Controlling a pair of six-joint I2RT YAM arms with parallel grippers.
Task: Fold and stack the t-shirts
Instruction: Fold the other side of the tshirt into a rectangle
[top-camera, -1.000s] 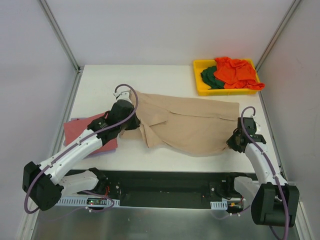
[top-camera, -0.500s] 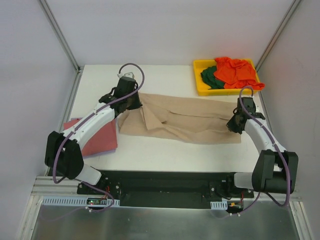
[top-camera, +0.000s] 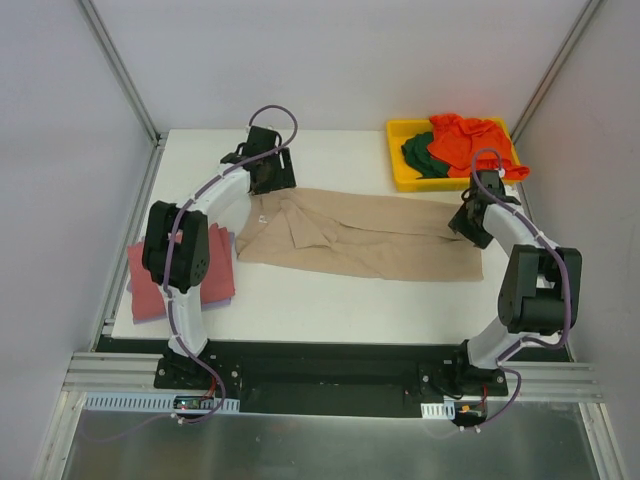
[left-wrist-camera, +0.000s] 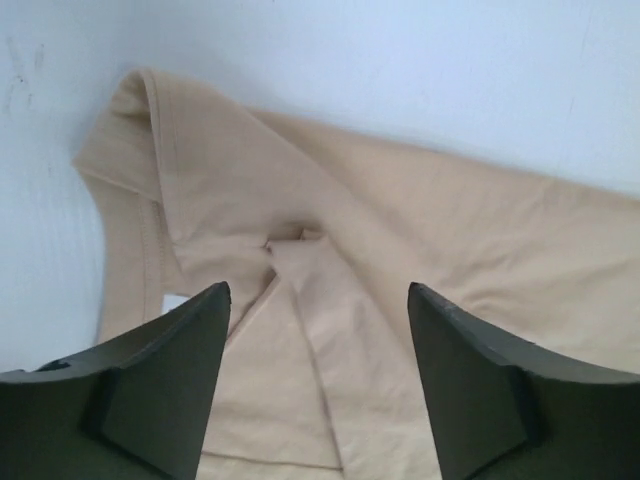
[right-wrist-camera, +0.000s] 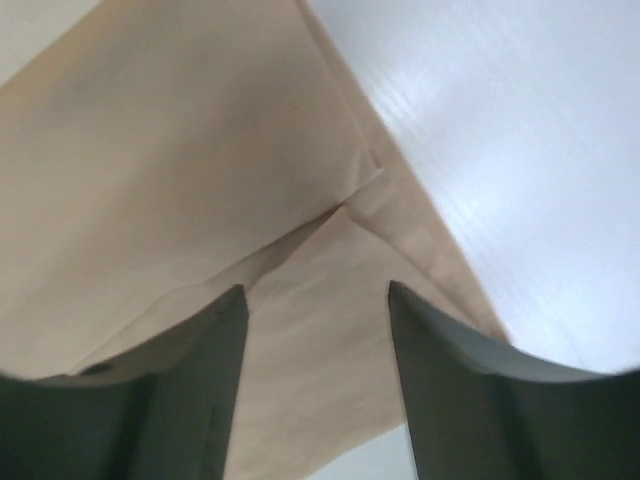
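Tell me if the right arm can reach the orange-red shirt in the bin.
Probably yes: the right gripper is open and empty over the tan shirt, and the orange-red shirt lies uncovered in the yellow bin just beyond it, nothing between.

Open tabletop (top-camera: 340, 150) lies beyond the tan shirt (top-camera: 370, 235); the yellow bin (top-camera: 396, 160) blocks the far right corner.

The left hand (left-wrist-camera: 318, 290) gapes, empty, over the creased tan t-shirt (left-wrist-camera: 400, 230) on the white table (left-wrist-camera: 400, 70).
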